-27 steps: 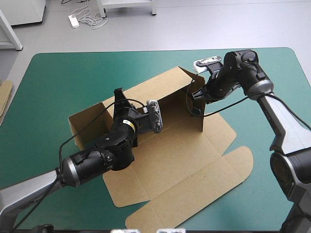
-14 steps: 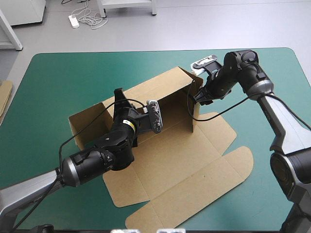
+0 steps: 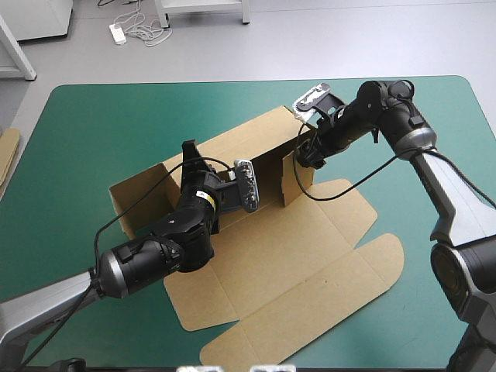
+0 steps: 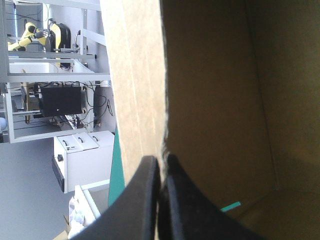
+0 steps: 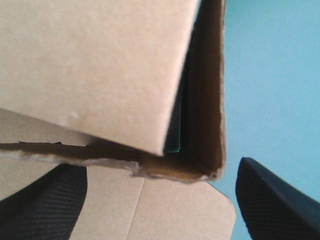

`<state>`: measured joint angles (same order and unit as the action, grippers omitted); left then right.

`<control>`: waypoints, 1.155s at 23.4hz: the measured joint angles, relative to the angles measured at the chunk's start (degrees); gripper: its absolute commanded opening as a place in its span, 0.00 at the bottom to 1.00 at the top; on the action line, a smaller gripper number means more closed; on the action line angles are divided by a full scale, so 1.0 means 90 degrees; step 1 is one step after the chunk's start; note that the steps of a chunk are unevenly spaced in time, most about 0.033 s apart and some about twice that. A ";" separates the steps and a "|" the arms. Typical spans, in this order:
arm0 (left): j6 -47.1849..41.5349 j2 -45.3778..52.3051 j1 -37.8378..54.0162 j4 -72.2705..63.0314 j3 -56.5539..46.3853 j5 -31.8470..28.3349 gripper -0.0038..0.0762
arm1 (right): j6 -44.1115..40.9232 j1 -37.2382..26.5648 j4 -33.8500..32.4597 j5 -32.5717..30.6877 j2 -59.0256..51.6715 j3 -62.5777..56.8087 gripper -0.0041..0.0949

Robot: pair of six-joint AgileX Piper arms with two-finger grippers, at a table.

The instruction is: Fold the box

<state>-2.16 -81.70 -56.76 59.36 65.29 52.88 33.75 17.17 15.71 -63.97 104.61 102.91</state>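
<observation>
The brown box (image 3: 310, 256) lies mid-table with its long rear wall (image 3: 240, 143) raised and the lid flat toward the front. My left gripper (image 3: 194, 167) is shut at the top edge of that wall, and the left wrist view shows its closed fingers against the board (image 4: 140, 90). My right gripper (image 3: 310, 151) is at the box's right end, beside the upright side flap (image 3: 297, 177). In the right wrist view the right gripper (image 5: 160, 200) is open, its black fingers (image 5: 45, 200) wide apart. The box's corner (image 5: 200, 150) is just ahead of it, not held.
An edge of more brown board (image 3: 8, 151) shows at the table's left edge. Bare teal-green cover (image 3: 93, 132) lies left of and behind the box, and more to its right (image 3: 434, 155).
My right gripper has opened and let go of the side flap. The flap has swung inward toward the box's middle, and the right gripper followed it leftward. The left gripper has not moved.
</observation>
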 measured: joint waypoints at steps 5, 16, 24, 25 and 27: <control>-0.0005 0.0000 0.0000 0.0007 0.0000 0.0000 0.04 | 0.0169 0.0000 0.0300 0.0035 0.0000 0.0000 0.81; -0.0005 -0.0006 0.0000 0.0026 0.0000 -0.0006 0.04 | 0.0628 0.0000 0.0995 0.0704 0.0038 -0.0638 0.58; -0.0005 -0.0006 0.0006 0.0026 -0.0006 0.0058 0.04 | 0.0666 0.0000 0.1151 0.1094 0.0069 -0.0659 0.28; -0.0005 -0.0006 0.0006 0.0026 -0.0006 0.0069 0.04 | 0.0666 0.0000 0.1151 0.1137 0.0076 -0.0662 0.26; -0.0005 -0.0006 0.0006 0.0031 -0.0006 0.0080 0.04 | 0.0666 0.0000 0.1151 0.1184 0.0076 -0.0674 0.22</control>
<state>-2.21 -81.75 -56.71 59.64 65.24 53.60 39.75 17.17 26.07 -53.32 105.29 96.84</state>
